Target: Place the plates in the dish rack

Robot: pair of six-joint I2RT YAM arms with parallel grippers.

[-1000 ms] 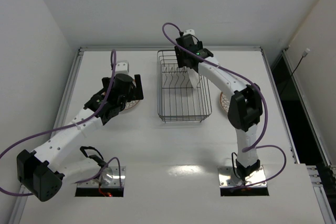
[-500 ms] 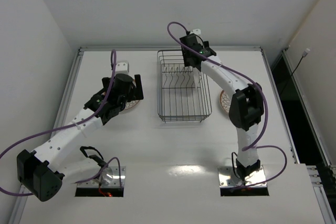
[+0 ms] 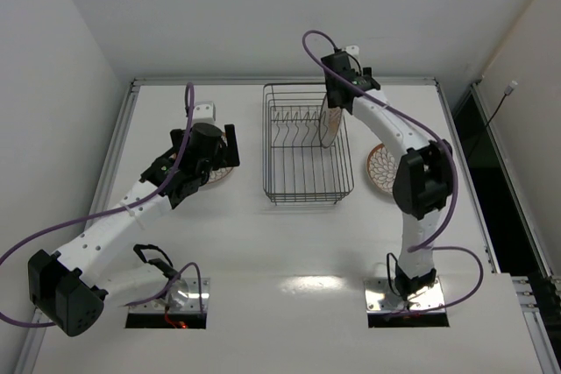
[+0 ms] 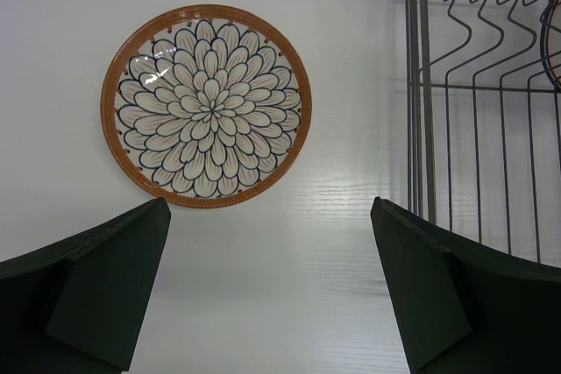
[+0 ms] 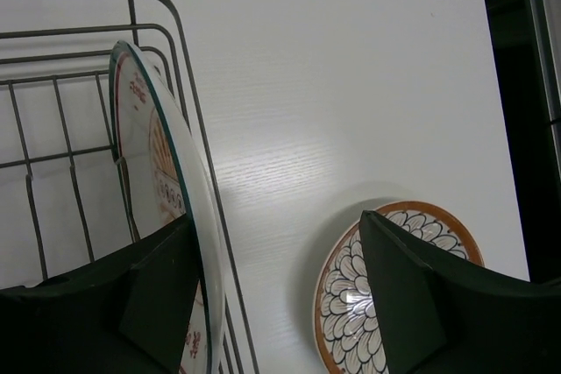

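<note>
The dish rack (image 3: 302,183) of dark wire stands mid-table. A white plate with an orange centre (image 3: 330,122) stands on edge against the rack's right side (image 5: 188,76); its rim (image 5: 188,190) runs just beside my right gripper's left finger. My right gripper (image 3: 342,98) hovers open over the rack's back right corner, gripping nothing (image 5: 276,221). A brown-rimmed petal plate (image 3: 382,169) lies flat to the right of the rack (image 5: 390,291). Another brown-rimmed plate (image 4: 206,104) lies left of the rack, partly under my open left gripper (image 3: 208,157), whose fingers are empty (image 4: 268,203).
The rack's wire wall and prongs (image 4: 421,85) are close on the right in the left wrist view. The table's right edge with a dark gap (image 3: 469,129) runs beyond the right-hand plate. Purple cables loop off both arms.
My right gripper has moved right, from above the rack's back to its right rear corner. The white plate now shows standing free in the rack. The left arm has not moved.
</note>
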